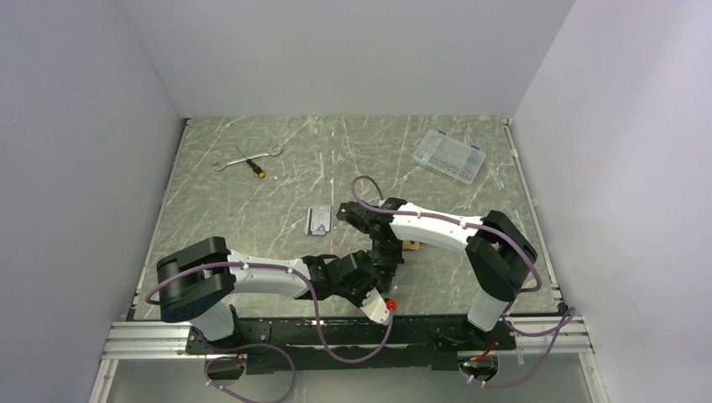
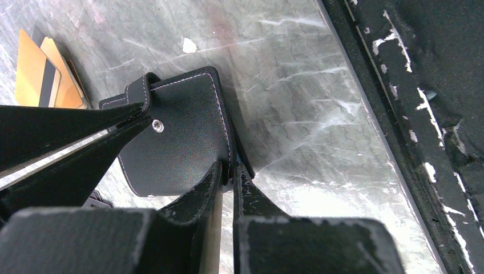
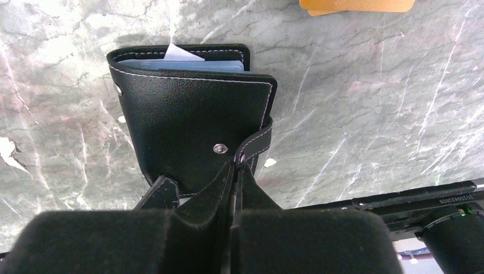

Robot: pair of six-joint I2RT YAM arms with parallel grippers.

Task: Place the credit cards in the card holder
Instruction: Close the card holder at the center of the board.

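The black card holder [image 3: 188,114] stands folded on the marble table, its silver snap [image 3: 220,148] showing and pale blue pockets with a white slip at its top. My right gripper [image 3: 236,164] is shut on its stitched tab [image 3: 257,142]. My left gripper [image 2: 232,170] is shut on the holder's [image 2: 182,137] side edge. The right gripper's fingers [image 2: 68,123] reach in from the left of the left wrist view. The orange-tan credit cards [image 2: 43,77], one with a black stripe, lie flat just beyond the holder, apart from it. In the top view only a corner of the cards [image 1: 410,245] shows beside the two wrists.
A wrench and a screwdriver [image 1: 248,159] lie at the back left. A clear plastic box [image 1: 449,155] sits at the back right, and a small silver-grey piece [image 1: 319,220] near the middle. The black base rail [image 2: 411,114] runs close along the holder's near side.
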